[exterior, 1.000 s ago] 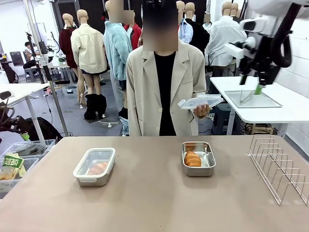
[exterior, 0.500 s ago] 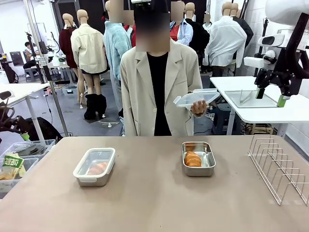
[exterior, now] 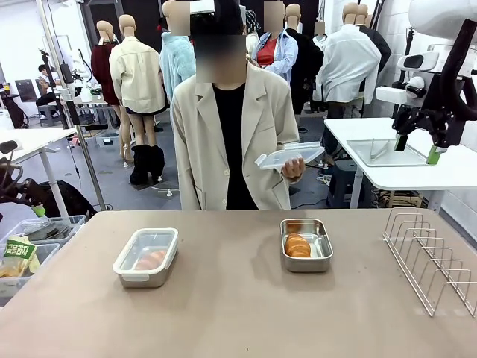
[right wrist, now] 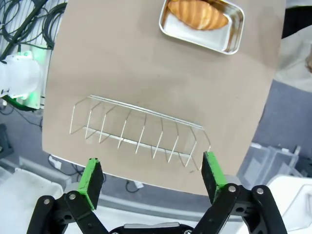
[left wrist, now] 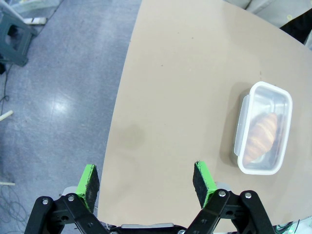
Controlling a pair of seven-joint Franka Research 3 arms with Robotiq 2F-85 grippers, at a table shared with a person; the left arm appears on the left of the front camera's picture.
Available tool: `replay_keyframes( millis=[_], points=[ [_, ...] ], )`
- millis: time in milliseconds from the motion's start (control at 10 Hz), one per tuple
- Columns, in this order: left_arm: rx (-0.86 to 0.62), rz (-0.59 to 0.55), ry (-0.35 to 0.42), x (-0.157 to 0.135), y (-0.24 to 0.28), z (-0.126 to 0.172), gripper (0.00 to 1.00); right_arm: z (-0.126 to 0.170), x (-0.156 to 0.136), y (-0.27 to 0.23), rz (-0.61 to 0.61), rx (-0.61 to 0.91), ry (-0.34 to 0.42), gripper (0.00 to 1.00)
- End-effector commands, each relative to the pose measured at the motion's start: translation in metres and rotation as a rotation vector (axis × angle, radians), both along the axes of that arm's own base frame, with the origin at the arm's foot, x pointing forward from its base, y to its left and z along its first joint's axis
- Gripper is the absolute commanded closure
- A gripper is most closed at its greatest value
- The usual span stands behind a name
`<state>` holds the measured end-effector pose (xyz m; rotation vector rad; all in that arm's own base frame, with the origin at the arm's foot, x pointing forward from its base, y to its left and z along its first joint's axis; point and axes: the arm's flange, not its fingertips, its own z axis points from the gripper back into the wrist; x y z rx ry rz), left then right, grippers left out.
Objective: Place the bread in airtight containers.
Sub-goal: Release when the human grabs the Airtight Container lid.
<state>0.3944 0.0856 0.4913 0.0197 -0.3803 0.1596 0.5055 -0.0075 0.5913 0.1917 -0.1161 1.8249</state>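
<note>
Front view: lidded box (exterior: 146, 256) at 9 o'clock holds one roll (exterior: 150, 259); open box (exterior: 306, 244) at 4 o'clock holds another (exterior: 297, 245). Person's hand (exterior: 291, 169) holds its lid (exterior: 289, 155). Both grippers (left wrist: 145, 178) (right wrist: 152, 174) hang wide open, empty. Seat lid squarely, press all edges.

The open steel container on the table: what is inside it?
The open steel container holds one bread roll at one end, the rest of its floor bare. The steel under the roll is hidden.

Robotics lab, white work tables (exterior: 447, 173), floor cables (right wrist: 19, 19), grey floor (left wrist: 53, 97)
</note>
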Motion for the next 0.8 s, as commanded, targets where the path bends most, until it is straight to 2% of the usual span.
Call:
replay_keyframes(
  millis=[0, 700],
  points=[
    [-0.001, 0.001, 0.003, -0.0004, 0.0006, 0.0011, 0.0, 0.0002, -0.0021, -0.0002, 0.001, -0.003, 0.009, 0.0],
    [-0.001, 0.001, 0.003, -0.0004, 0.0006, 0.0011, 0.0, 0.0002, -0.0021, -0.0002, 0.001, -0.003, 0.009, 0.0]
  ],
)
